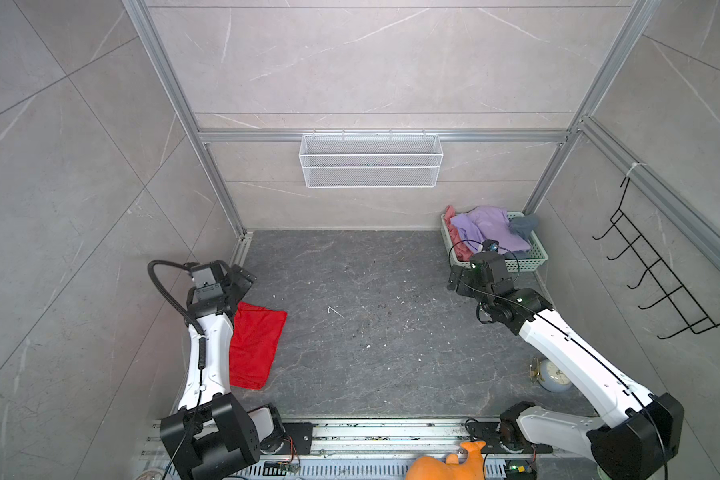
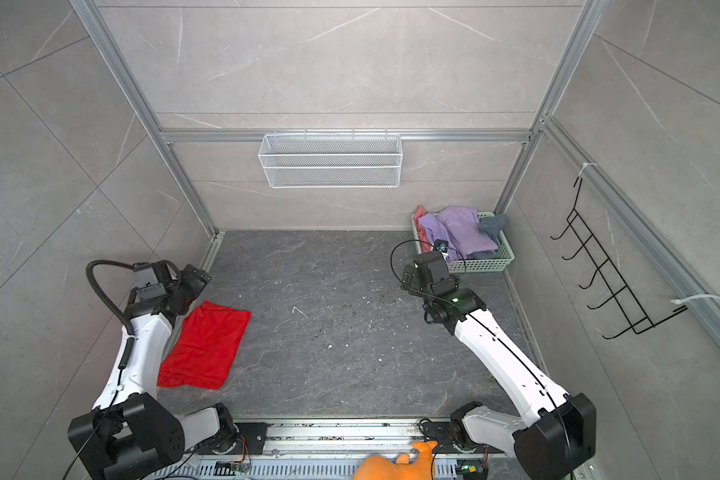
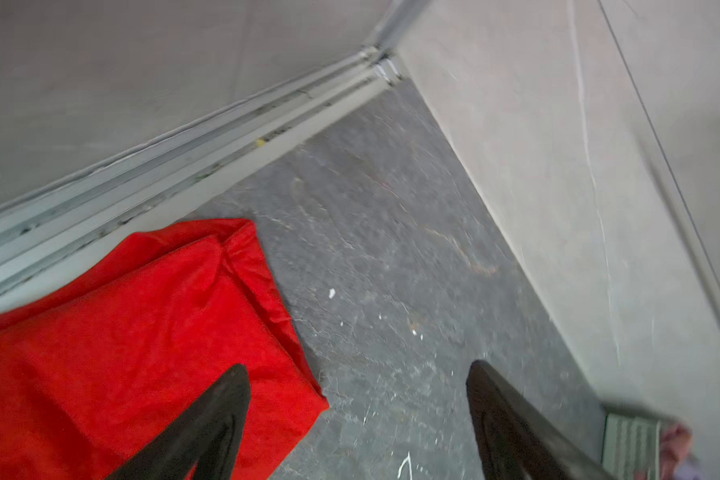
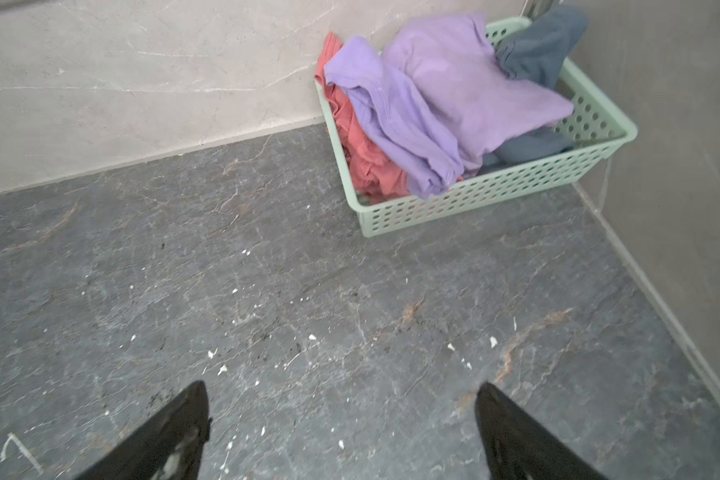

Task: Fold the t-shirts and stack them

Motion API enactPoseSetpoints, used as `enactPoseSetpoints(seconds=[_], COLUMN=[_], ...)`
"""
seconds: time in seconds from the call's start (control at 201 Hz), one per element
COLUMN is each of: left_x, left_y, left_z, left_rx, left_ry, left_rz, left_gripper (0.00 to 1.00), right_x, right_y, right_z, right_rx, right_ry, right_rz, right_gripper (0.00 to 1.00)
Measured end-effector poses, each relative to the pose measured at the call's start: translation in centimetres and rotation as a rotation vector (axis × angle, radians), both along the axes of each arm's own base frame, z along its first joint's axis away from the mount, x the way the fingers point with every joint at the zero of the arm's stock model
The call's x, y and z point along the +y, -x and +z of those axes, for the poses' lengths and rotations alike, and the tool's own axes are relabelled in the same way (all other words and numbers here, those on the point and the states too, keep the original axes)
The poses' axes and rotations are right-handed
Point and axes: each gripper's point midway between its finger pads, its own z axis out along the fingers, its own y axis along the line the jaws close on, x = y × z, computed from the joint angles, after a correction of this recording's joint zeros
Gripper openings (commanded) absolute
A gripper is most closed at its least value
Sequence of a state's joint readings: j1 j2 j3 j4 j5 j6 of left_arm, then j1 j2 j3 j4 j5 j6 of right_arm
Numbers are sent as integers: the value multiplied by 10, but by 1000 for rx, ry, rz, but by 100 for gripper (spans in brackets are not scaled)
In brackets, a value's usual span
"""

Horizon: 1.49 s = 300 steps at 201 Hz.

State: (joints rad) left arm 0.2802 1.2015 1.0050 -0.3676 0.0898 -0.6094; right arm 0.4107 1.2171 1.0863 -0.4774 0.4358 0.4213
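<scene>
Both top views show our red t-shirt (image 1: 256,345) folded into a flat oblong on the dark grey table (image 1: 371,311). It lies on the left side, close to the left arm. Our left gripper (image 3: 358,368) is just past the far end of the shirt. In the left wrist view its two black fingers are wide apart, with nothing between them. One finger (image 3: 217,415) shows in front of the red cloth, and we cannot tell if it touches.

Our right gripper (image 4: 344,386) is over the bare table. Its fingers are spread wide too, and it holds nothing. It is near the green basket (image 4: 474,199) in the far right corner.

In the basket lie the lavender t-shirt (image 4: 454,91) on top, the pink t-shirt (image 4: 366,162) at one side, and the dark grey t-shirt (image 4: 537,50), all crumpled. An orange plush toy (image 1: 449,463) peeks in at the near edge.
</scene>
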Motion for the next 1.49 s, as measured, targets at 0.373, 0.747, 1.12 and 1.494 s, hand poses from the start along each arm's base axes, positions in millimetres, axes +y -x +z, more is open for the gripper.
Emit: enactPoseSetpoints(seconds=[0.373,0.747,1.12,1.494], left_x=[-82,-61,-56,-54], left_y=[-28,-14,-15,-4], left_z=[-8,-110,-125,-167], left_rx=[-139,-47,-86,-65], left_ry=[-333,-522,-594,-600], left_rz=[-397,-396,-389,-387], left_gripper=[100,100,100,100], right_x=[-50,-76,-100,-105], right_y=[-23,6,29,19], right_z=[14,-12,-31,-73], right_rx=[-116,-120,-157,-239], right_ry=[87,106,170,317], right_rz=[-159,-205,-279,-183], right_gripper=[100,100,100,100])
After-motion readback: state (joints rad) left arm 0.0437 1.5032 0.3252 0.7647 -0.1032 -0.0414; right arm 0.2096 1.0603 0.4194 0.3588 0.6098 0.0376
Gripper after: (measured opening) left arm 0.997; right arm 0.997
